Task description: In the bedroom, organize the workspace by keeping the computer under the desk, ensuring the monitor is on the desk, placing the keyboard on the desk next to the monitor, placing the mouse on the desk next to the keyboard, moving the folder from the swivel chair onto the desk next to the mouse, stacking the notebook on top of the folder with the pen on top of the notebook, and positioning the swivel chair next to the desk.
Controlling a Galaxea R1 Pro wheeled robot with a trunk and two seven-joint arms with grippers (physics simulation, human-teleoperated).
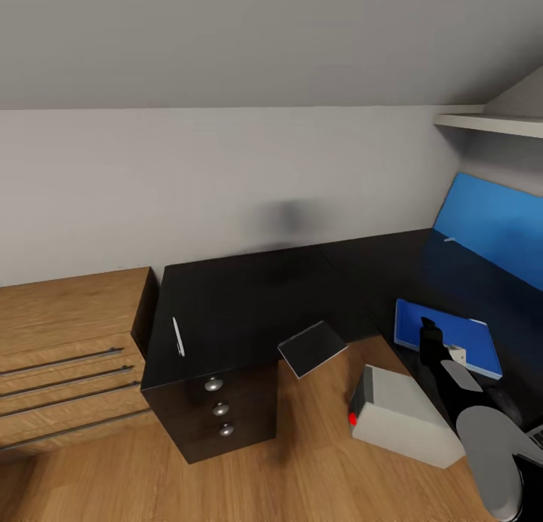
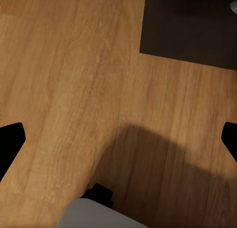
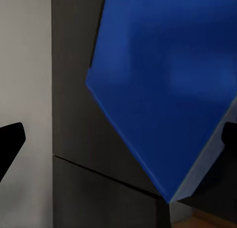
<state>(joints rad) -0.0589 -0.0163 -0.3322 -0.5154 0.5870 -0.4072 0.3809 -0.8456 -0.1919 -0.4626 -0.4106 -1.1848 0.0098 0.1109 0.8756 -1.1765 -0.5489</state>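
The black desk [image 1: 249, 296] runs along the wall and turns down the right side. A slim white pen [image 1: 178, 335] lies on its left part. The dark notebook [image 1: 312, 348] sits tilted at the desk's inner front corner and juts out over the floor. On the right wing lies the blue folder [image 1: 452, 335], with my right gripper [image 1: 428, 329] just above its near edge. In the right wrist view that gripper [image 3: 118, 139] is open over the folder [image 3: 163, 89]. The pale grey computer [image 1: 403, 415] stands on the floor by the desk. My left gripper [image 2: 118, 139] is open above bare floor.
A light wood drawer unit [image 1: 68, 356] stands left of the desk. A blue wall panel [image 1: 490, 228] leans behind the right wing, under a white shelf [image 1: 490, 122]. The desk's drawers have round silver knobs [image 1: 214, 384]. Wood plank floor [image 1: 302, 462] spreads in front.
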